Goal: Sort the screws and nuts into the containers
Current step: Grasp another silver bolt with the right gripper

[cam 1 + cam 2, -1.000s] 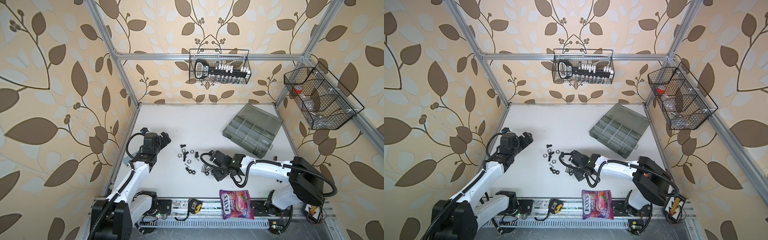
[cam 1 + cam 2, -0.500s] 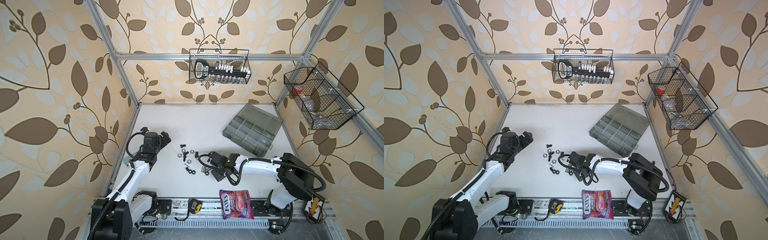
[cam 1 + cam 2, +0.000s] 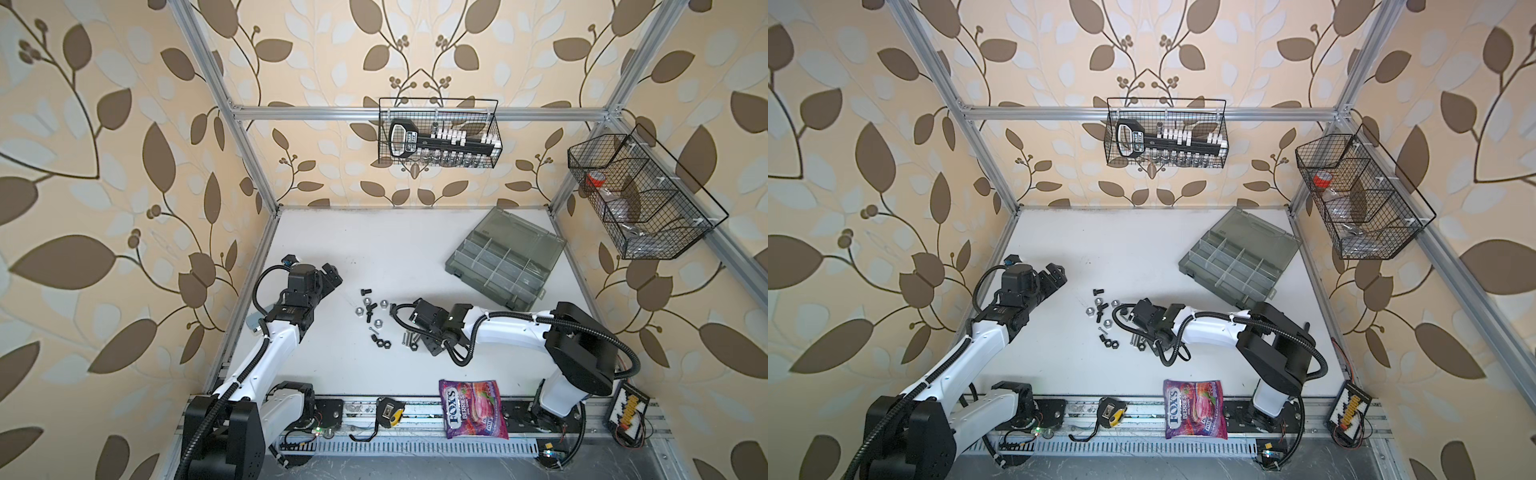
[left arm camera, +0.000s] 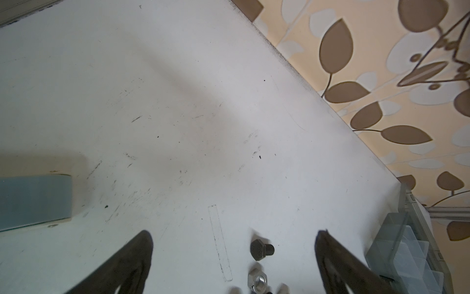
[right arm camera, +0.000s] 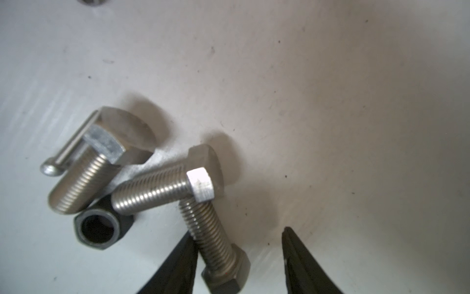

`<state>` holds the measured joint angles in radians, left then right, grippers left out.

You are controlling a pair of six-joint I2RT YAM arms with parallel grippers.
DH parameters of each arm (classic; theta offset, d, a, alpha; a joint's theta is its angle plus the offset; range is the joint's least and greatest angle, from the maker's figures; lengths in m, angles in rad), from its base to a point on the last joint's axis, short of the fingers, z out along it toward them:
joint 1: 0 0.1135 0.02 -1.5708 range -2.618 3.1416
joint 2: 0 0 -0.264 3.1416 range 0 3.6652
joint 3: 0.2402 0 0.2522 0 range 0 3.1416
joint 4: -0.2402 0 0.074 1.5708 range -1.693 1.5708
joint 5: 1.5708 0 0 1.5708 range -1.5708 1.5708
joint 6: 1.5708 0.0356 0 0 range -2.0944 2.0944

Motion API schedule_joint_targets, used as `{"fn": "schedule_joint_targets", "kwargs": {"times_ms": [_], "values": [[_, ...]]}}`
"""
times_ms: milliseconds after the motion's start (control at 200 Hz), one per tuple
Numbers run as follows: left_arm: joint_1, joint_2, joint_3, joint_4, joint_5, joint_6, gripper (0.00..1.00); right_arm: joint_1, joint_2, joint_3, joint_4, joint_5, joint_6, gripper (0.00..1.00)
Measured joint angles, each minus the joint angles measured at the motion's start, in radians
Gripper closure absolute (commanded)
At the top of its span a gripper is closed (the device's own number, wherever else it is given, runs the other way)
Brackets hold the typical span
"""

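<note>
R grip (image 5: 237, 233): half-open, straddling silver bolt (image 5: 216, 244) lying flat on table (image 5: 330, 101), one side touching shank, not yet clamped, set crosswise for pinch | L grip (image 4: 234, 232): wide open, empty, hovering by black bolt (image 4: 260, 249), clear of R | box (image 3: 498, 262): lid open, back-right, well apart from both.

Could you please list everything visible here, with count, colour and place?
organizer box: one, grey, open, back right.
hex bolts: three, silver, at the right gripper.
thin screw: at least one, silver, beside those bolts.
nuts: several, silver and black, table middle.
black bolts: a few, black, among the nuts.
wire baskets: two, black, back and right walls.
candy bag: one, purple, front rail.
tape measure: one, black and yellow, front rail.
left gripper: one, black, open.
right gripper: one, black, jaws apart around one hex bolt.
</note>
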<state>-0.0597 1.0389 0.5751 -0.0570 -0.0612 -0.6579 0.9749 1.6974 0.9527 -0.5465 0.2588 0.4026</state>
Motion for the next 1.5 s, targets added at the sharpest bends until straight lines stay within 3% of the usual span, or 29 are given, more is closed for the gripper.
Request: {"fn": "schedule_joint_targets", "kwargs": {"times_ms": [725,1504], "values": [[0.000,0.000,0.000,-0.004,-0.003,0.000,0.01,-0.037,0.068,0.085,-0.019,-0.021,-0.034,0.53],[0.000,0.000,0.000,-0.026,-0.010,0.000,0.01,-0.058,0.105,0.130,-0.018,-0.095,-0.052,1.00]]}}
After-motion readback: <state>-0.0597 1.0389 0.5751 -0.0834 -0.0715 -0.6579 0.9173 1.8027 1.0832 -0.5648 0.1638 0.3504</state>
